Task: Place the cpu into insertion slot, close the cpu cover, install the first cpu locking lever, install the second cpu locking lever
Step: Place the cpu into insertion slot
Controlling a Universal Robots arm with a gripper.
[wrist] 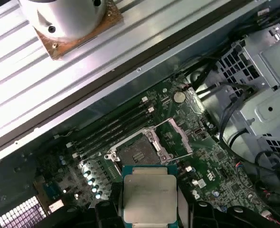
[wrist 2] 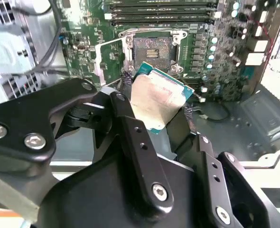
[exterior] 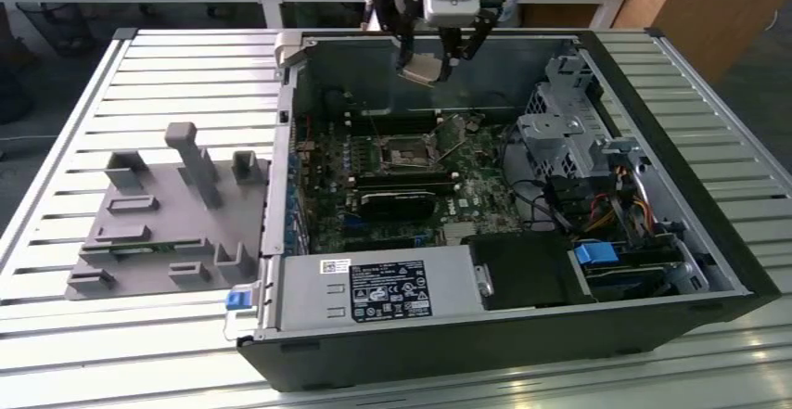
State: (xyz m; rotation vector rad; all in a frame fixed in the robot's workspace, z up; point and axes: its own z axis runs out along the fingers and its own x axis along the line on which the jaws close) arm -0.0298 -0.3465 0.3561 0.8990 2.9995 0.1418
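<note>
One grey power supply box (exterior: pixel 377 288) is lying nearest, at the front edge of the open computer case (exterior: pixel 495 353). One green motherboard (exterior: pixel 470 196) is sitting behind it. The insertion slot (exterior: pixel 406 152) is lying bare at its middle, and the cpu cover (wrist 2: pixel 98 59) is standing swung open beside it. One gripper (exterior: pixel 431 62) is hanging farthest back, above the case's far wall. Its pincer is clamping the cpu (wrist 2: pixel 156 99) by opposite edges, and the chip is riding tilted, well apart from the slot. Handling note, as a judgement: the placing is likely going best with the chip levelled, squared to the slot's corners and lowered straight, never slid across the contacts.
</note>
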